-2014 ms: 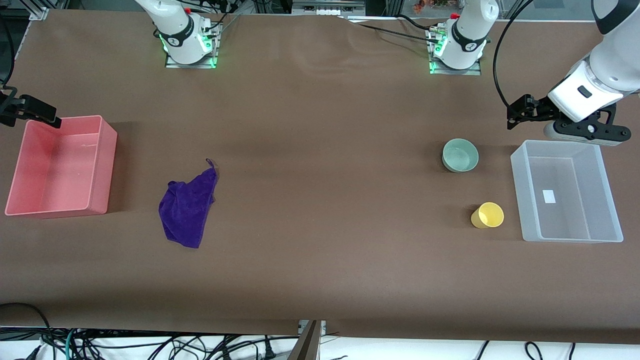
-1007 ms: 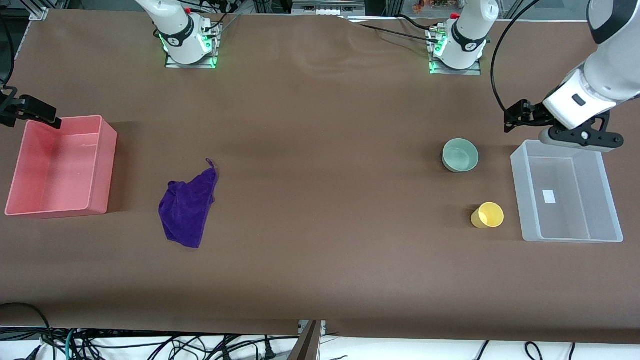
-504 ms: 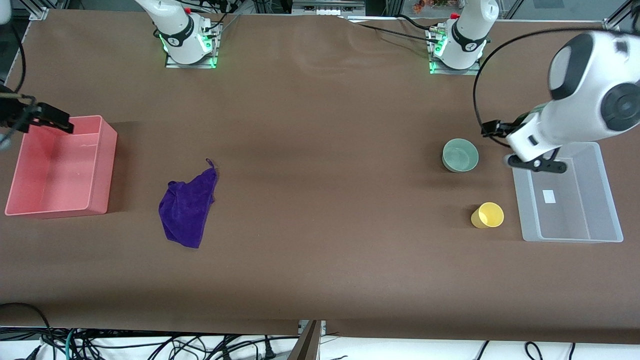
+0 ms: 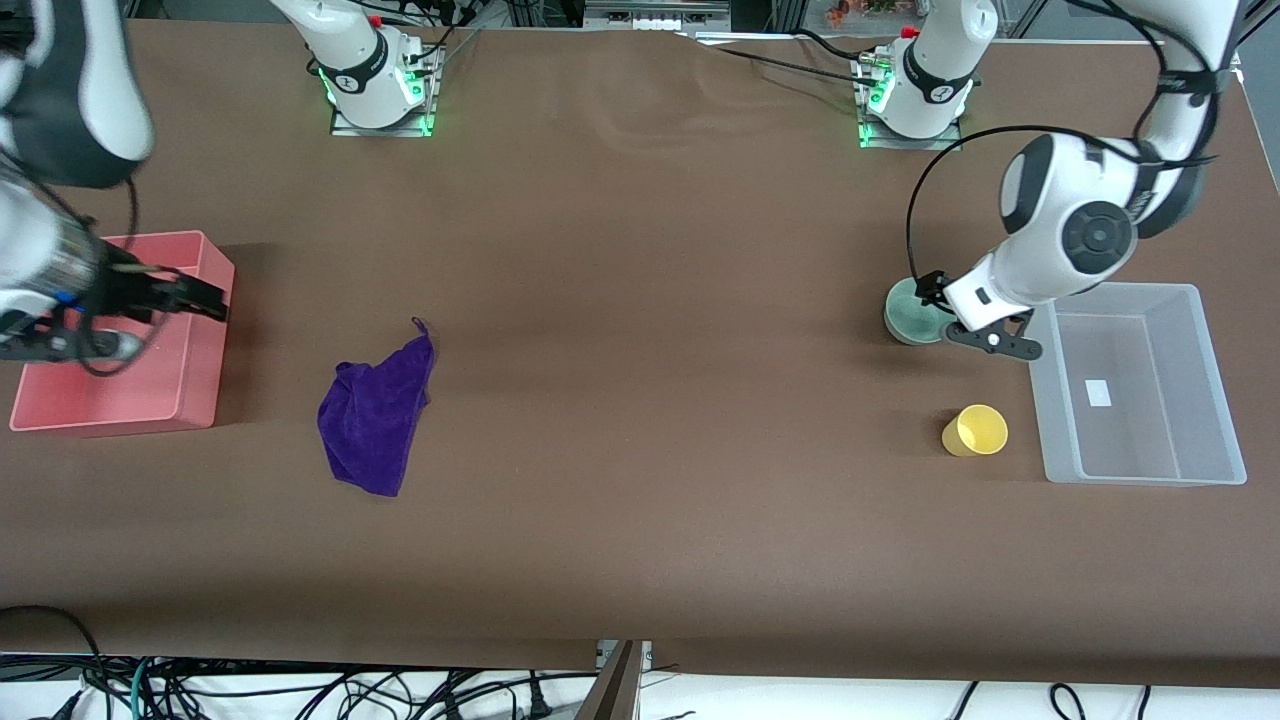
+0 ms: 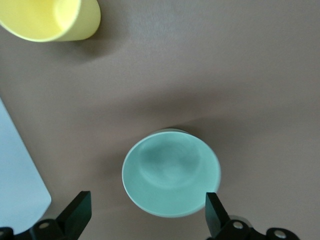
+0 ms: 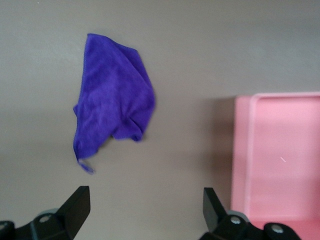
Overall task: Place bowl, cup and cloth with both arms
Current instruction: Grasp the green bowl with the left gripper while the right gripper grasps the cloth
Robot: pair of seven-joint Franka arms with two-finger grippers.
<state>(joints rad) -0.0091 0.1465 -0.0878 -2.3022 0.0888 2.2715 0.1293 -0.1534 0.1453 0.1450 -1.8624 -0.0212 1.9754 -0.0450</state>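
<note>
Left hand (image 5: 145, 217): swung in from over clear bin (image 4: 1190, 300) within last 2 s; now over bowl (image 4: 908, 318), fingers spread wide, nothing held.
Right hand (image 6: 142, 212): shifted off pink bin (image 4: 195, 395) corner toward cloth (image 4: 375, 415); over bin's 3 o'clock rim, fingers apart, empty.
Bowl: on tabletop (image 4: 640, 300), untouched, at 9 o'clock of clear bin.
Cup (image 4: 975, 431): on tabletop, at 5 o'clock of bowl.
Cloth: crumpled, at 3 o'clock of pink bin, well apart.
Meaning: approach phase both sides; likely next — descend, grip bowl rim & cloth. No item placed yet.
</note>
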